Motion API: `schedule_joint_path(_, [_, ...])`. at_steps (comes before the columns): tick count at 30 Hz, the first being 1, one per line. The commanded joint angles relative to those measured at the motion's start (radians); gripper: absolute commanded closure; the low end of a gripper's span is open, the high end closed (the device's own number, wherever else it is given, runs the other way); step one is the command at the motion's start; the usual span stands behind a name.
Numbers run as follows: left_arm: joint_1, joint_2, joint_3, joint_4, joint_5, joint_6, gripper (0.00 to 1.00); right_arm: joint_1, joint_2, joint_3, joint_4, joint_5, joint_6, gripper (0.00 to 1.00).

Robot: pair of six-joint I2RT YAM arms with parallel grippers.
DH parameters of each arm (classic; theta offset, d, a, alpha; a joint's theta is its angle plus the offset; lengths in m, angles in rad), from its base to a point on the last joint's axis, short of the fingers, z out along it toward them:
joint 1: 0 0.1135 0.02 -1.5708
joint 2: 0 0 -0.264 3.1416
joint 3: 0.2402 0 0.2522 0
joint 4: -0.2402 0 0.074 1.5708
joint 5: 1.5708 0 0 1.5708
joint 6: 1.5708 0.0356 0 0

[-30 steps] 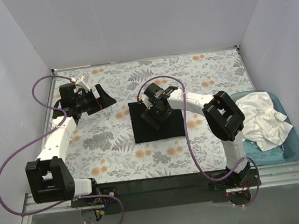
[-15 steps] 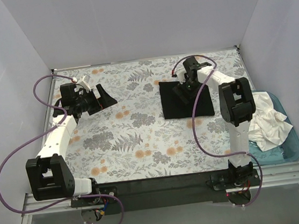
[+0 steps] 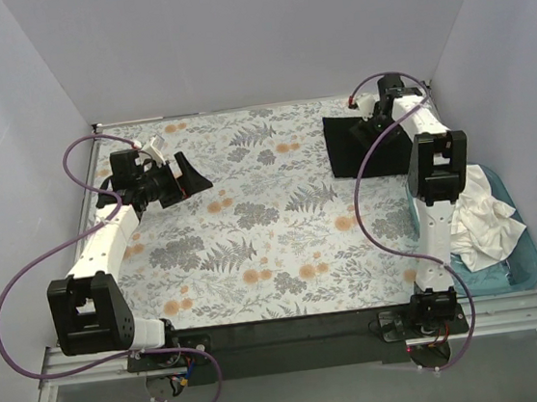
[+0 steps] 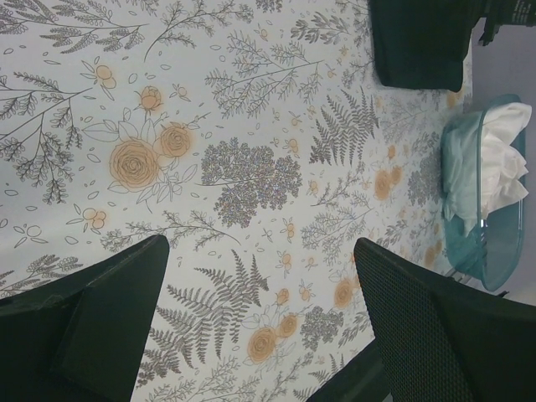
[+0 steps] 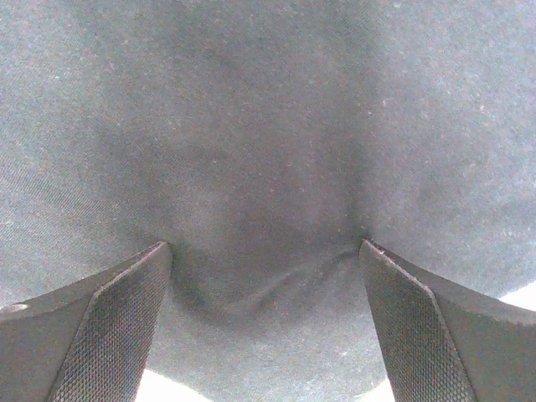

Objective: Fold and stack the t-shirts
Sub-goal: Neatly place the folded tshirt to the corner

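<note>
The folded black t-shirt [image 3: 344, 150] lies flat at the back right of the floral sheet. It also shows at the top of the left wrist view [image 4: 416, 46]. My right gripper [image 3: 376, 127] presses down on it with its jaws spread wide. In the right wrist view the black cloth [image 5: 268, 126] fills the frame and dimples between the two fingers, with my gripper [image 5: 264, 276] open on top of it. White t-shirts [image 3: 478, 211] lie crumpled in the teal tub. My left gripper [image 3: 193, 176] is open and empty above the sheet at the back left [image 4: 264, 318].
The grey-and-orange floral sheet [image 3: 252, 222] covers the table. The teal plastic tub [image 3: 533, 263] stands at the right edge and shows in the left wrist view [image 4: 469, 243]. White walls close in the back and both sides.
My right gripper has slid the black t-shirt from the middle of the sheet to the back right corner. The left arm has stayed put.
</note>
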Motion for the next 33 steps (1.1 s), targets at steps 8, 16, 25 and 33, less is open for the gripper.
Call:
schedule_joint_path(8, [-0.001, -0.023, 0.013, -0.025, 0.009, 0.021, 0.07, -0.116, 0.137, 0.177, -0.033, 0.115, -0.166, 0.02])
schedule_joint_path(16, [-0.001, -0.028, 0.022, -0.039, 0.006, 0.030, 0.07, -0.155, 0.163, 0.231, -0.030, 0.113, -0.109, 0.02])
schedule_joint_path(25, [-0.001, -0.037, 0.018, -0.039, 0.008, 0.022, 0.07, -0.147, 0.002, 0.220, -0.038, -0.028, 0.095, 0.02])
schedule_joint_path(33, [-0.001, -0.042, 0.010, -0.034, 0.014, 0.010, 0.07, -0.095, -0.141, 0.136, -0.044, -0.082, 0.034, 0.02])
